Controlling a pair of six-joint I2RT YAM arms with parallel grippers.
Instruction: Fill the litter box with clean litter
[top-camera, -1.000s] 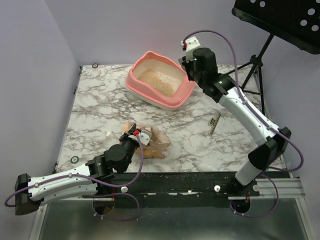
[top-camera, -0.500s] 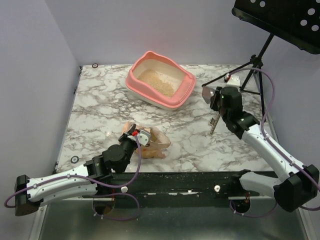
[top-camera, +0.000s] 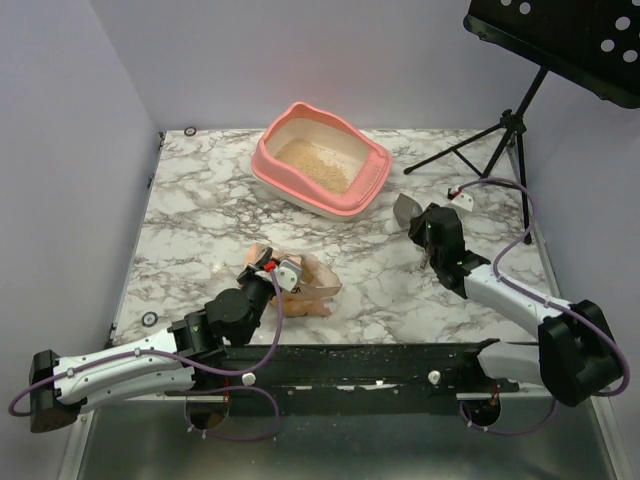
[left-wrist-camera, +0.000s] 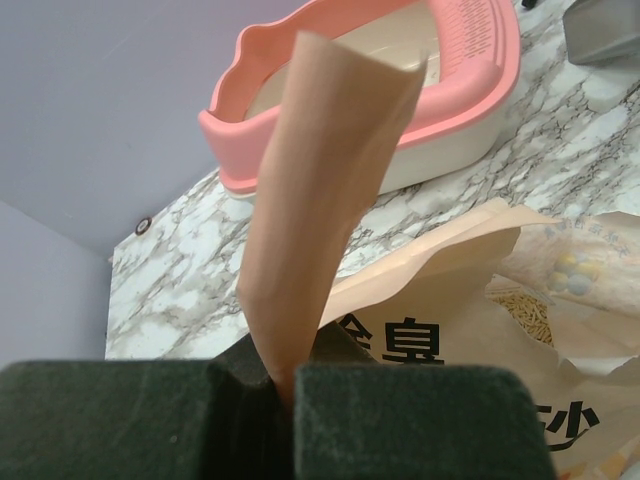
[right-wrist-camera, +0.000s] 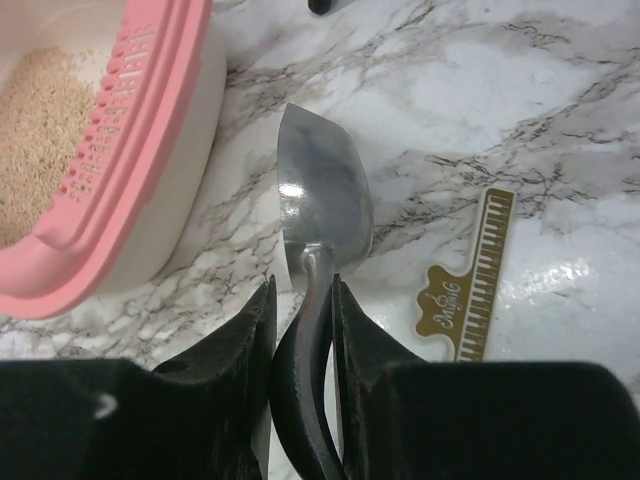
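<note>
At twelve o'clock on the desk sits the litter box, some clean litter inside. My left jaws pinch the flap of the soft paper bag near six; right jaws clamp the stiff metal scoop by its handle. Granules spill easily, so I'd carry level.

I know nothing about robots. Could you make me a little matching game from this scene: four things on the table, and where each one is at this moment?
Things:
1. litter box
2. metal scoop
3. paper bag flap
4. gold piano-key bookmark

Where:
A. pinched in the left gripper
B. lying flat on the marble table
C. gripped by the right gripper
D. holding beige litter

Pairs: 1-D, 2-C, 3-A, 4-B.
</note>
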